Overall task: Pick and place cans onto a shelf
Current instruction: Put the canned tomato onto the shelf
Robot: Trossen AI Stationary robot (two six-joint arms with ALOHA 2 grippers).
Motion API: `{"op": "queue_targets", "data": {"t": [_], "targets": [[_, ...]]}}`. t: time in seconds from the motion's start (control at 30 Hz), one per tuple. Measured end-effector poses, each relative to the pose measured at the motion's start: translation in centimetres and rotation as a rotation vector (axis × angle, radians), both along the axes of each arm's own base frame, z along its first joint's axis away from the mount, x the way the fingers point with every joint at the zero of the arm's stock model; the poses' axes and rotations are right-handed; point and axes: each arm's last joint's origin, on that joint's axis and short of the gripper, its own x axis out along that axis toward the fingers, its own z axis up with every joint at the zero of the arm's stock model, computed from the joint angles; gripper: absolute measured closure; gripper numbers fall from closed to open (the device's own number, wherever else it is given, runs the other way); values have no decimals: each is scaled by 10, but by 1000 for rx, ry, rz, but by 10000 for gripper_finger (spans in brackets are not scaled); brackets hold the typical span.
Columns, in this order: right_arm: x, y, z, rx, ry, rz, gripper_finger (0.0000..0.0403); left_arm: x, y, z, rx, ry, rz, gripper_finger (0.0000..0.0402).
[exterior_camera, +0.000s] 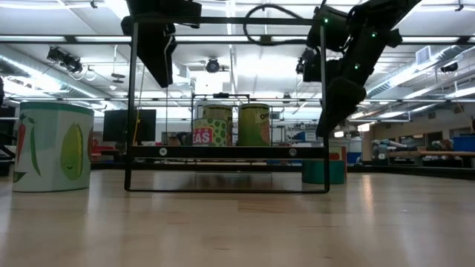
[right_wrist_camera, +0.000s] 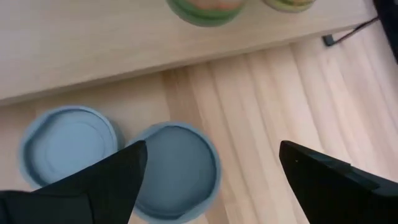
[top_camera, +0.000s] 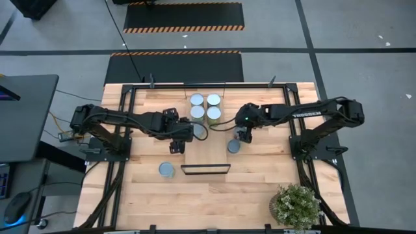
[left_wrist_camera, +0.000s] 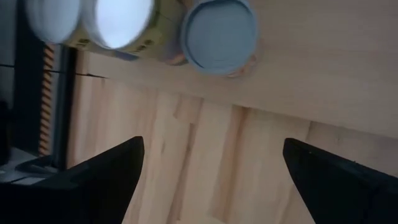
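The shelf (top_camera: pixel 207 146) is a light-wood board at the table's middle, with a black lip at its near end. Several cans (top_camera: pixel 213 114) stand upright on its far end, also seen in the low view (exterior_camera: pixel 254 124). One can (top_camera: pixel 167 169) stands on the table left of the shelf. Two blue-topped cans (right_wrist_camera: pixel 177 171) (right_wrist_camera: pixel 68 146) stand on the table by the shelf's right edge. My right gripper (right_wrist_camera: pixel 211 146) hangs open just above them, touching nothing. My left gripper (left_wrist_camera: pixel 211 146) is open and raised over the shelf's left edge (top_camera: pixel 177 144).
A potted plant (top_camera: pixel 296 205) stands at the table's near right corner. The shelf rests raised on a thin black frame (exterior_camera: pixel 226 152). Bare tabletop lies near the front edge (top_camera: pixel 208 201).
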Motion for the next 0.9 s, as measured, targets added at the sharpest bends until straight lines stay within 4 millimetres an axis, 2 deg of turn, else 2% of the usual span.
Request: {"op": "queue_targets", "data": {"t": [0.17,0.3,0.63,0.77,0.9], "targets": [[2,7,1,34,-16,32,29,0,-4,-1,-84,-11,20,12],[10,12,-10,29,11,74,24,-1,-10,-1,-86,-9,-6,12],[18,8,-33,25,91,48,4,-3,-13,-1,-89,6,6,12],[18,7,-38,39,112,28,12,-3,-13,-1,-92,4,15,12],[17,7,-38,40,120,28,39,-3,-13,-1,-84,12,-8,12]]}}
